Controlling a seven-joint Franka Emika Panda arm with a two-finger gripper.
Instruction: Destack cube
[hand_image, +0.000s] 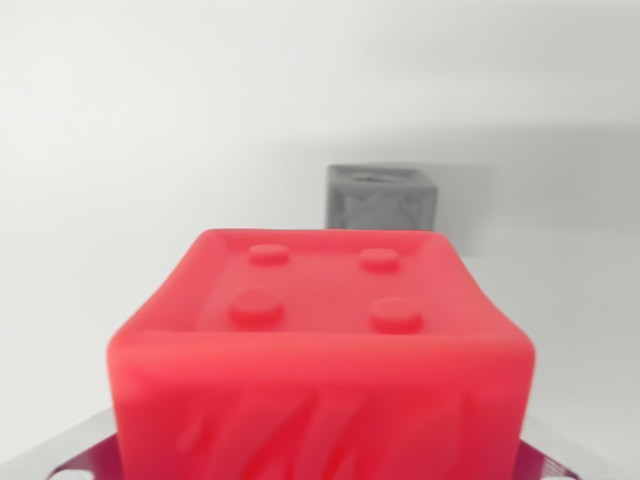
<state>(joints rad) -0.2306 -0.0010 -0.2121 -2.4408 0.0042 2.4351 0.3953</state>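
Note:
A red cube with four round studs on top fills the lower middle of the wrist view, very close to the camera. My gripper holds it at the bottom edge: a metal finger presses its left side and the other finger its right side, both catching red reflections. Behind it, farther off on the white surface, sits a smaller grey cube with a patterned front face. The two cubes are apart. What lies under the red cube is hidden.
A white tabletop spreads all round, with a soft shadow band to the right of the grey cube. Nothing else is in view.

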